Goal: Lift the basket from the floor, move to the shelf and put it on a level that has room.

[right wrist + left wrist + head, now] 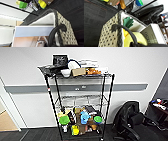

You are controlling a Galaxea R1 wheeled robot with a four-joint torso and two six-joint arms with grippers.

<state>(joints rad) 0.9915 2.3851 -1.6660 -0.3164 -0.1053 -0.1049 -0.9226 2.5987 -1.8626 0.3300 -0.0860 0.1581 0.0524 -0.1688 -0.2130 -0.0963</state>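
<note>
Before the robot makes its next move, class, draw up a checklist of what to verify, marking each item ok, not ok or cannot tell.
1. Shelf in front of the robot, facing it: ok.
2. Level second from the top has room for the basket: ok, it looks bare.
3. Top tier free: not ok, boxes and a bowl crowd it.
4. Basket close at both wrists, contents (pineapple toy, box) inside: ok.
5. Basket off the floor: cannot tell.
6. Grippers closed on the handles: cannot tell.
</note>
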